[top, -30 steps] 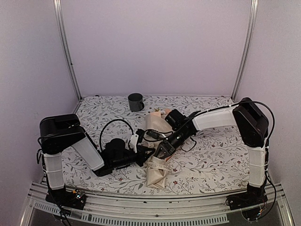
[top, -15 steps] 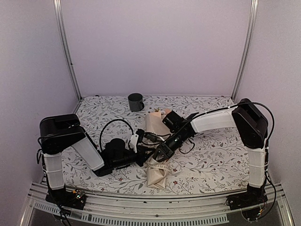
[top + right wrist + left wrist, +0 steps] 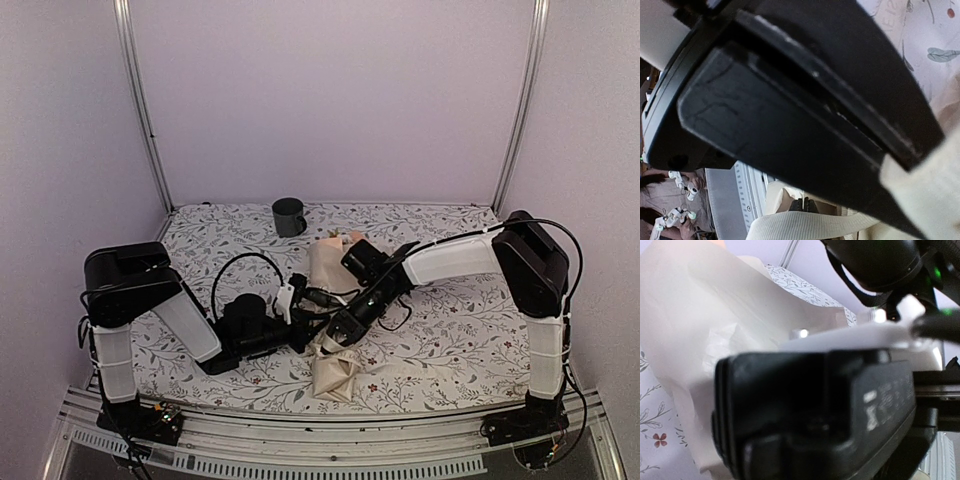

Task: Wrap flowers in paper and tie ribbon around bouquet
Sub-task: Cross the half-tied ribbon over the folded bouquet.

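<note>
The bouquet (image 3: 335, 372) lies lengthwise mid-table, cream paper (image 3: 700, 315) wrapped round it. A bit of the flowers (image 3: 341, 238) peeks out at its far end. Both grippers meet at its pinched neck. My left gripper (image 3: 308, 331) comes in from the left and is shut; a dark blurred body fills its wrist view, hiding what is in the jaws. From the right, my right gripper (image 3: 333, 328) (image 3: 804, 204) is shut with a thin pale strip of the ribbon (image 3: 815, 227) between its tips. The ribbon's ribbed cream band runs just in front of them.
A dark mug (image 3: 289, 216) stands at the back of the floral tablecloth (image 3: 450, 340). A black cable (image 3: 240, 265) loops over the left arm. Metal frame posts (image 3: 140, 110) rise at the back corners, and a rail (image 3: 300, 455) runs along the near edge.
My right gripper has slid a little left toward the left gripper at the bouquet's neck, and its jaws have closed. The left arm and the bouquet have stayed put.
</note>
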Robot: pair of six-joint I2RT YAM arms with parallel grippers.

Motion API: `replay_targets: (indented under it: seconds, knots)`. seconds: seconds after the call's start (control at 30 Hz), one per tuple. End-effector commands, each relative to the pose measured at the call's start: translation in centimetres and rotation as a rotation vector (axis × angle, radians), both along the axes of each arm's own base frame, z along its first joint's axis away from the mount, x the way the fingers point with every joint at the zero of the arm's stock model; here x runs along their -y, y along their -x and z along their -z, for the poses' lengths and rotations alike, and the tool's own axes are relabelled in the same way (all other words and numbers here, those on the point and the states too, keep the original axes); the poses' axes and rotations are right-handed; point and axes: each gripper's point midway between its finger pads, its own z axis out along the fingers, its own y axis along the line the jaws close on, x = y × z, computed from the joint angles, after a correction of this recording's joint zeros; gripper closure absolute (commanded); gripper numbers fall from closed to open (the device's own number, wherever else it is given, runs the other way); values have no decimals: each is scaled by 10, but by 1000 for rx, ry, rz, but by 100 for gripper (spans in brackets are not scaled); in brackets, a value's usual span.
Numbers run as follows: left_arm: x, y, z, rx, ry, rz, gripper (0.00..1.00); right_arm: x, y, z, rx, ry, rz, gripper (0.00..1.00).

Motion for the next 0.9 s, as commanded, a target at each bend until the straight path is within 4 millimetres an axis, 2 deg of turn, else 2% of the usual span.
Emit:
replay_targets:
  seconds: [0.0, 0.13, 0.2, 0.5, 0.57, 0.73, 0.87]
  knots:
    - [-7, -5, -5, 19, 18, -24, 100, -2, -12, -17, 84, 13, 40, 100]
    - [-11, -4, -8, 30, 23, -35, 100, 6, -40, -19, 163, 94, 171, 100]
    - [-9, -5, -8, 30, 20, -29, 100, 9, -47, -19, 182, 124, 214, 99]
    - [-10, -3, -7, 28, 18, -26, 100, 23, -59, -18, 225, 209, 332, 99]
    - [-11, -4, -22, 50, 45, -31, 100, 27, -60, -20, 228, 221, 354, 100]
    - [-16, -4, -28, 77, 52, -48, 100, 35, -61, -23, 244, 241, 389, 100]
    - [-12, -5, -29, 83, 46, -34, 100, 38, -63, -21, 251, 260, 409, 100]
